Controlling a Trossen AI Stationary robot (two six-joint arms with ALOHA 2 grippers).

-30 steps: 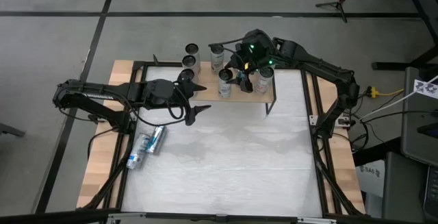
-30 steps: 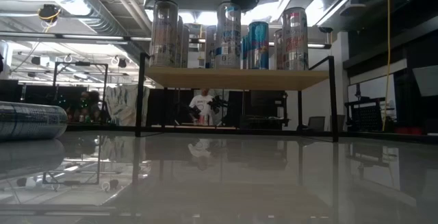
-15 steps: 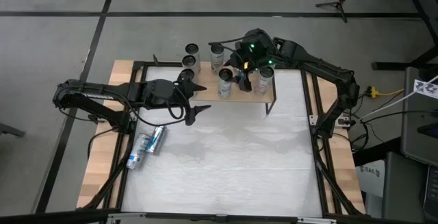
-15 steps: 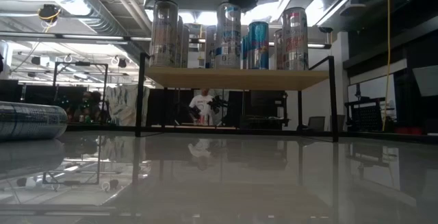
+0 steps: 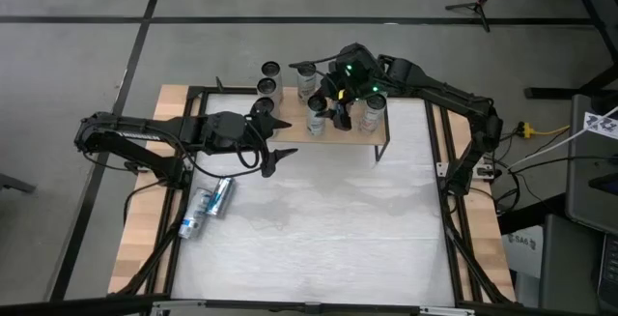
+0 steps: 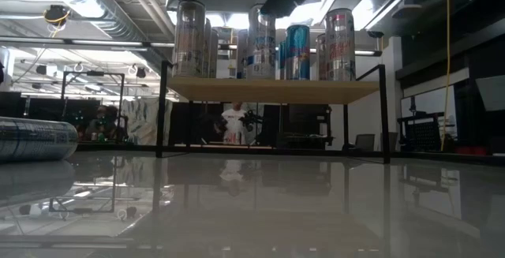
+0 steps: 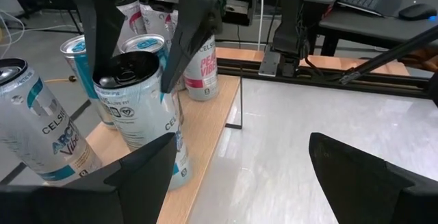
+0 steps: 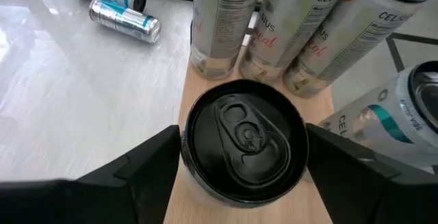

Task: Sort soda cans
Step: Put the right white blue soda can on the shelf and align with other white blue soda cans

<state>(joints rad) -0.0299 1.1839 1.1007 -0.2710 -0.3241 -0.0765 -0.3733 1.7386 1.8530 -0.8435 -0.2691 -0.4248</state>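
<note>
Right pincer (image 5: pixel 337 109) spread apart above a dark-topped can (image 8: pixel 245 140) on the wooden shelf (image 5: pixel 350 133), fingers flanking it without touching, other soda cans (image 6: pixel 298 51) upright around it, left pincer (image 5: pixel 281 139) open beside the shelf, two cans (image 5: pixel 208 205) lying on the white surface (image 5: pixel 328 229).

The left arm (image 5: pixel 145 134) stretched across the counter's left side, its gripper (image 5: pixel 281 137) with jaws spread. The right arm (image 5: pixel 454 99) reached inward from the right, its gripper (image 5: pixel 335 106) pointing down, jaws apart.
</note>
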